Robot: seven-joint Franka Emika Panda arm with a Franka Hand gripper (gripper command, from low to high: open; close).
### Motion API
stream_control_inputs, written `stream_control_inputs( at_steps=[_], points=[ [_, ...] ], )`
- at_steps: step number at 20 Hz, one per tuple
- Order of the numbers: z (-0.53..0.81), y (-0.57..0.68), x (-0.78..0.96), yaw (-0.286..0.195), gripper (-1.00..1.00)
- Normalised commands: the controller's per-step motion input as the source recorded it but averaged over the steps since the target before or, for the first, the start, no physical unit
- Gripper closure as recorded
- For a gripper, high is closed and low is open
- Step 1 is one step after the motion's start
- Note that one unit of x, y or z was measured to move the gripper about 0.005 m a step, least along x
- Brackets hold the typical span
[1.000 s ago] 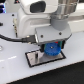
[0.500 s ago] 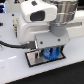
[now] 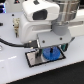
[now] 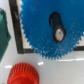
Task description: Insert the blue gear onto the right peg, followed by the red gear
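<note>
My gripper (image 3: 50, 48) hovered over blue gear (image 4: 51, 29); jaw state unclear. Gear lay on plate (image 4: 18, 30), peg (image 4: 59, 34) through hole. Red gear (image 4: 22, 74) nearby, off plate.

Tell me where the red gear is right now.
In the wrist view the red gear lies on the white table, just outside the black-framed plate that carries the blue gear. The exterior view does not show it.

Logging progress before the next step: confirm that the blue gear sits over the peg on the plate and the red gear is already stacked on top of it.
Not quite. The blue gear does sit over a peg on the plate, but the red gear is not stacked on it. The wrist view shows it lying apart, on the white table beside the plate.
</note>
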Motion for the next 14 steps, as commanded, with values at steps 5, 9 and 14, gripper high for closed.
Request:
stream_control_inputs(
  at_steps=[5,9,14],
  points=[
    [0.24,0.19,-0.45,0.000,-1.00],
    [0.05,0.26,-0.56,0.000,-1.00],
    [-0.07,0.27,-0.49,0.000,-1.00]
  ],
)
